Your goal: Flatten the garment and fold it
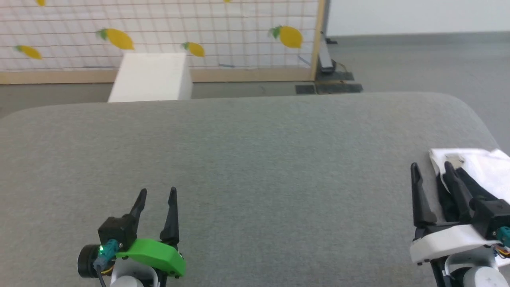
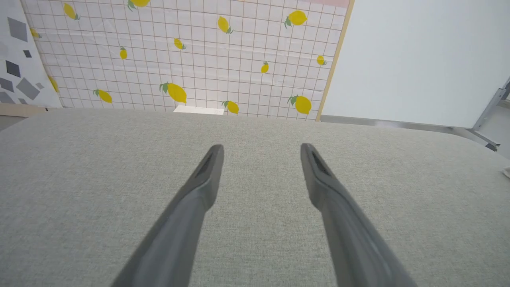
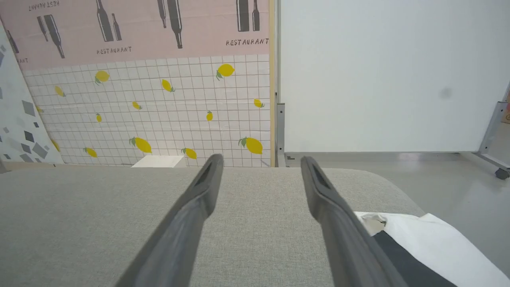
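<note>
The garment [image 1: 478, 169] lies folded into a compact white bundle at the right edge of the grey surface, with a black part under the right gripper's fingers. In the right wrist view the garment [image 3: 422, 243] shows white cloth with a black strip beside the right-hand finger. My right gripper [image 1: 432, 170] stands open at the bundle's left edge, holding nothing. My left gripper [image 1: 158, 194] is open near the front left, over bare grey fabric, far from the shirt.
A grey padded surface [image 1: 255, 159] spans the work area, its rounded far right corner near the floor. A white box [image 1: 153, 77] stands behind it before a lemon-patterned grid panel [image 1: 159, 32]. A metal stand base [image 1: 328, 75] sits on the floor.
</note>
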### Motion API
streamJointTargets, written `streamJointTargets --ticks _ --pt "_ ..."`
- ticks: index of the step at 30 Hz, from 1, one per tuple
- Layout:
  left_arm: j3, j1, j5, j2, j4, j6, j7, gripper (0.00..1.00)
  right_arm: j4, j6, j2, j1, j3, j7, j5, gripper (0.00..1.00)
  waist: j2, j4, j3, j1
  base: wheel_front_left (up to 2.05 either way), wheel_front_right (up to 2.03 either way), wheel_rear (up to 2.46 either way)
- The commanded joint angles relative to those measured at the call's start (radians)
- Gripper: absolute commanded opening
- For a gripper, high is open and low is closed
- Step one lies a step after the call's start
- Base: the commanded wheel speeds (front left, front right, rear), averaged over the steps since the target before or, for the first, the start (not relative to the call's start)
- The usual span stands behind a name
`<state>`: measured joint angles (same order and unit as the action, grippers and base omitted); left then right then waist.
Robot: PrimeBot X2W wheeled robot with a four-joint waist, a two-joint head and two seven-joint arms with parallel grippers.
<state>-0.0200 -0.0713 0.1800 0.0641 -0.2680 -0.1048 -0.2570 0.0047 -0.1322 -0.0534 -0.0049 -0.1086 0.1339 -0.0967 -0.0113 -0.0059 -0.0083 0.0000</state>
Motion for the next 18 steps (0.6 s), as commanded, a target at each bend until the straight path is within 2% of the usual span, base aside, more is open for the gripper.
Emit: streamJointTargets --ticks 1,8,18 --pt "-0.006 0.013 0.019 -0.005 -0.005 -0.005 -0.005 1.0 -0.005 0.002 0.002 0.016 0.011 0.005 -0.005 1.0 0.0113 0.047 -0.035 0.0 0.0 0.0 0.0" --pt "-0.036 0.022 0.02 -0.009 -0.011 -0.009 -0.005 1.0 0.014 0.002 0.003 0.056 0.051 0.005 -0.021 1.0 0.0113 0.071 -0.049 0.0 0.0 0.0 0.0" --pt "-0.045 0.025 0.027 -0.011 -0.016 -0.011 -0.005 1.0 0.025 0.002 0.003 0.098 0.083 0.007 -0.034 1.0 0.0113 0.068 -0.052 0.0 0.0 0.0 0.0"
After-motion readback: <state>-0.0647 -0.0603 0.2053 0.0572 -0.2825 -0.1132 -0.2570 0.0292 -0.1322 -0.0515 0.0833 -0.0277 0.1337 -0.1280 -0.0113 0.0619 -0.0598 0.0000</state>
